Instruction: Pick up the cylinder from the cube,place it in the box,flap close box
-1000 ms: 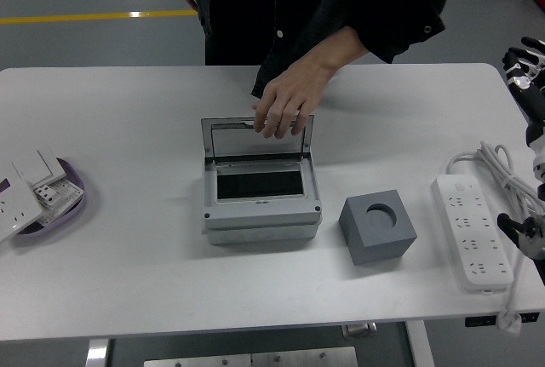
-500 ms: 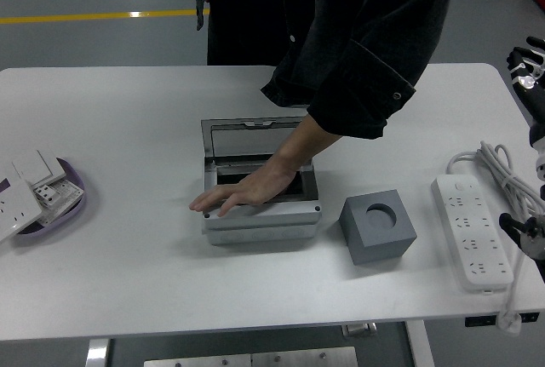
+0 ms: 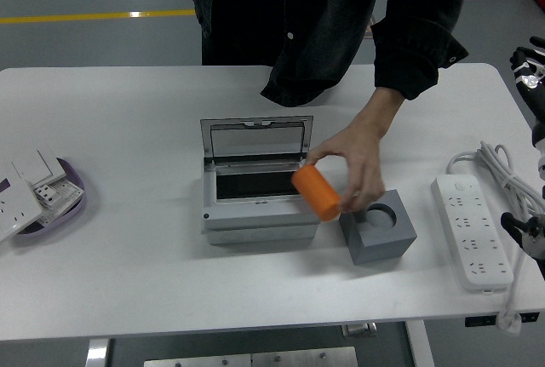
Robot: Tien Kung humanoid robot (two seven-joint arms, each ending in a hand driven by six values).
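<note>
Since the earlier frame the person's hand [image 3: 356,158] has left the box interior and now grips an orange cylinder [image 3: 316,192], held tilted in the air over the box's right front corner, just left of the cube [image 3: 378,226]. The thumb is by the cylinder's upper end and the fingers are at its lower right end; the fingertips hang over the cube's left top edge.

Box [image 3: 260,197]: grey, lid [image 3: 256,137] upright at the rear, dark interior exposed. Sits mid-table, with bare table all round except the right, where the cube stands just beside it.

Cube: grey, round socket in its top face unoccupied. Near the power strip [image 3: 473,231] to its right, with a strip of bare table between them.

Power strip lies close to the table's right edge, its white cable [image 3: 502,175] looped behind it.

Right hand [image 3: 530,69] of the robot shows only at the picture's right edge, beyond the table [image 3: 128,129]; cannot tell whether its fingers are apart or curled. Left arm not seen.

Left edge: purple tray [image 3: 77,205] holding white wall sockets [image 3: 21,192], well apart from the box. Wide bare surface along the near edge.
</note>
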